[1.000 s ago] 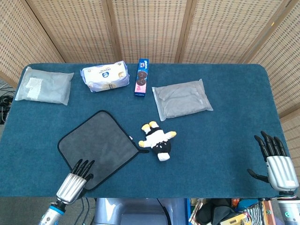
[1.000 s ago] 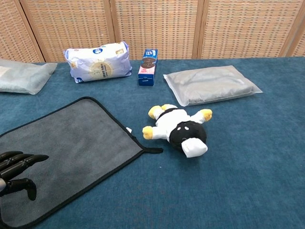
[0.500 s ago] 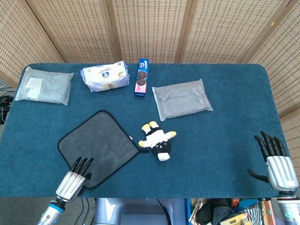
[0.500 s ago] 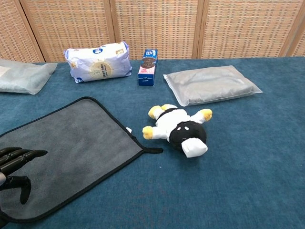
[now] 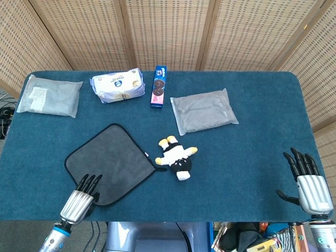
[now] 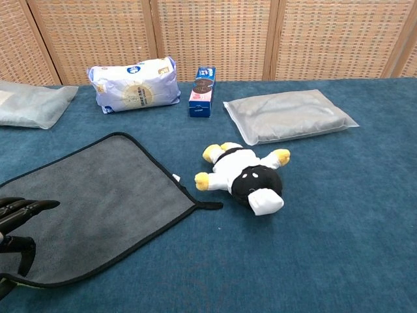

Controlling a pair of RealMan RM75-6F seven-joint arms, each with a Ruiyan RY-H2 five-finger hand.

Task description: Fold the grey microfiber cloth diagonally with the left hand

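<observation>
Fingers [image 5: 89,182] of our left hand [image 5: 79,199] lie straight and slightly apart over the near corner of the grey microfiber cloth [image 5: 110,161], taking hold of its near edge. Cloth lies flat except at its lifted near edge, unfolded, set as a diamond near the front-left part of the surface [image 5: 247,157]. Our right hand [image 5: 307,184] sits at the front-right corner, fingers spread, holding nothing. Plush toy [image 5: 177,156] lies just beside the cloth's right corner. Toward the back edge: clear grey packet [image 5: 203,111] right of centre, cookie box [image 5: 159,86], white-blue bag [image 5: 118,85], and another clear packet [image 5: 49,95] at the back-left corner.
</observation>
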